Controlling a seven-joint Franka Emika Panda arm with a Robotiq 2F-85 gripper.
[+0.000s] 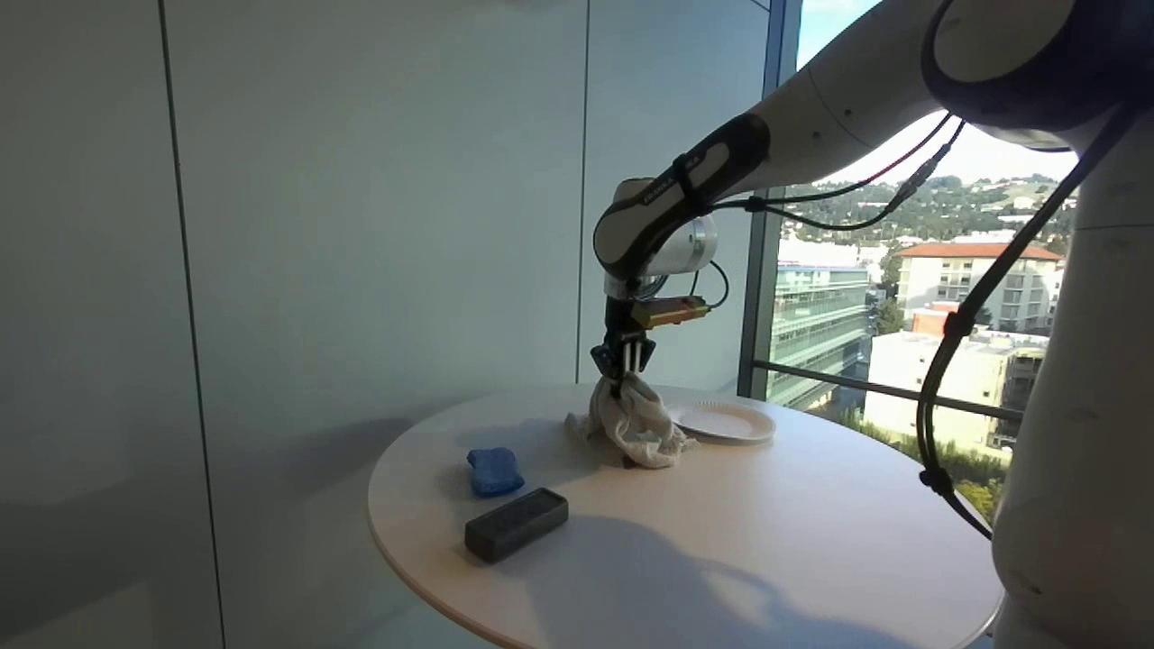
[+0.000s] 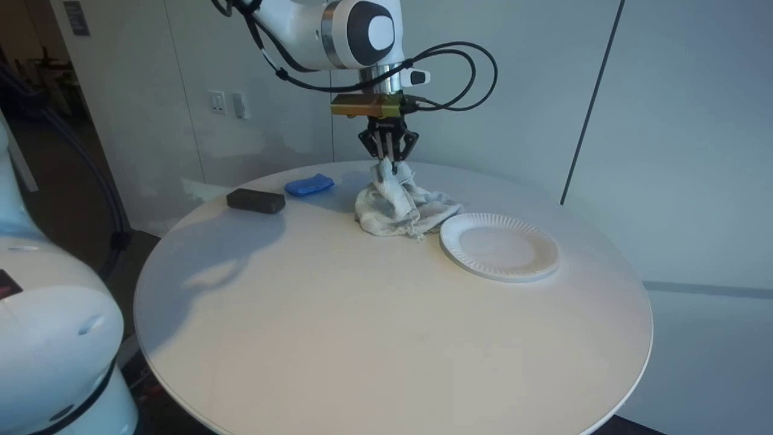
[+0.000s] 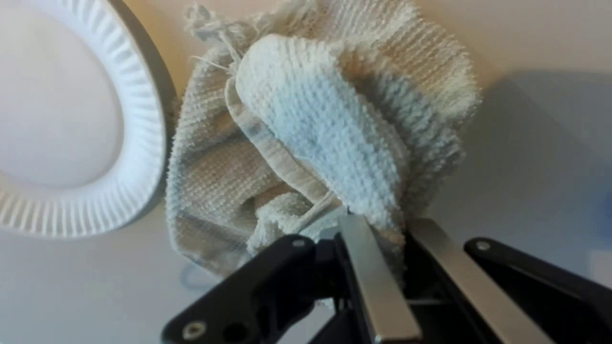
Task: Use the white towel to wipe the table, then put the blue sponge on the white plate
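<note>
Currently, the gripper (image 2: 389,162) points down over the table (image 2: 392,338), its two fingers (image 3: 375,277) drawn close together with a fold of the white towel (image 2: 395,208) pinched between them. Below the grip, the white towel spreads into a crumpled heap resting on the table, and the wrist view shows its nubby weave. The white plate (image 2: 500,248), ridged around its rim, lies flat just beside the towel; whether their edges touch, I cannot tell. In both exterior views the blue sponge (image 1: 495,472) sits on the opposite side of the towel from the plate, directly on the table and well apart from the plate. Near the sponge lies a dark oblong block (image 1: 517,525) on the same table. In an exterior view, a pale wall (image 1: 379,216) with dark upright seams stands behind the table
</note>
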